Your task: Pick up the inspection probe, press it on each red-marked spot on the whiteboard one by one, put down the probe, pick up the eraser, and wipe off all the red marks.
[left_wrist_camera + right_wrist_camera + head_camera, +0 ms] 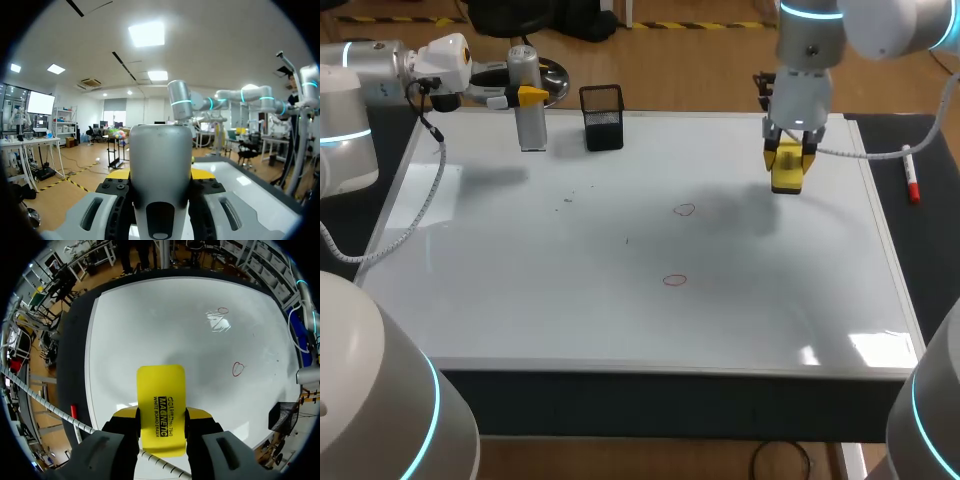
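Two red marks [684,210] are showing on the whiteboard [570,300], one near the middle and the other closer to the near edge. Over at the board's far left part, the left gripper [530,97] is clamping the silver inspection probe [527,115] from both sides and holding it upright, just beside the black mesh holder [603,118]. At the far right part, the right gripper [788,160] is pinching the yellow eraser [787,180] between its fingers, well apart from both marks. A red marker [912,185] is lying on the dark surface beside the board's right edge.
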